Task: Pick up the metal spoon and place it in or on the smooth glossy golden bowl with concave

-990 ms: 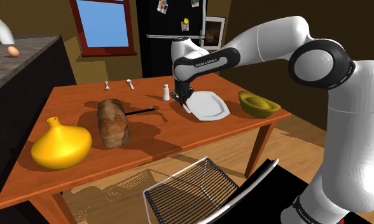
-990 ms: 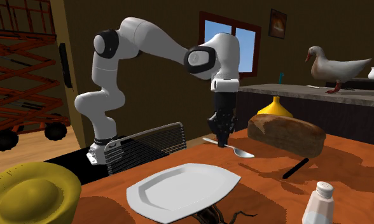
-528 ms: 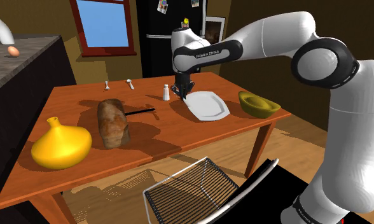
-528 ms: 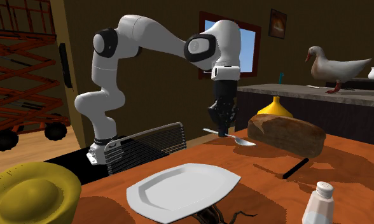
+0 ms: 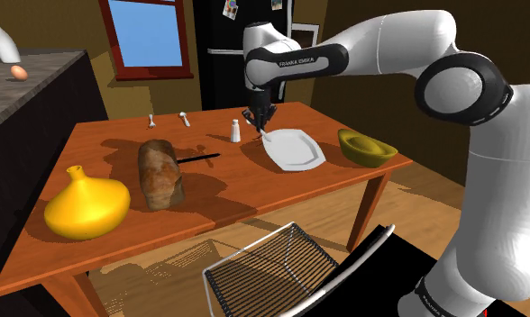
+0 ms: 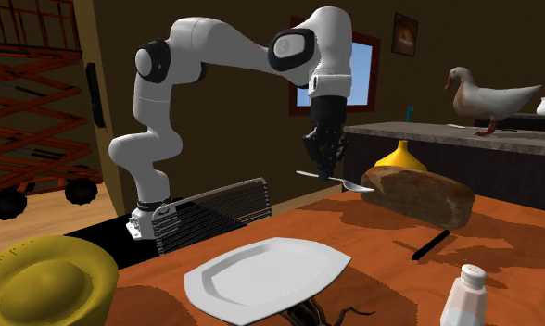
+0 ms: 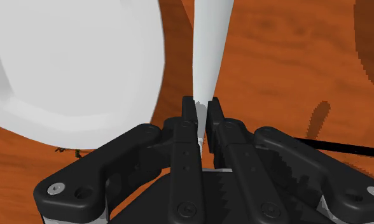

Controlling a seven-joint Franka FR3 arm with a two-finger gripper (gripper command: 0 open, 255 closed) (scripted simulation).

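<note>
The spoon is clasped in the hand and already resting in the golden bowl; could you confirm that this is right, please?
Not quite. The spoon is clasped in the hand, but it is not in the golden bowl: it hangs in the air by the white plate, as the second exterior view shows; the bowl sits apart in the shoulder view.

Above the desk [image 5: 281,185], open air runs from the claw [image 5: 261,126], clasping a spoon [image 7: 208,51] high up, to the golden bowl [image 5: 366,147] by the edge at the shoulder view's right. Only a flat white plate [image 5: 295,149] lies beneath. A salt shaker [image 5: 235,131] stands upright at the claw's other side; a loaf [image 5: 159,173] and yellow vase [image 5: 85,205] crowd the opposite end.
</note>
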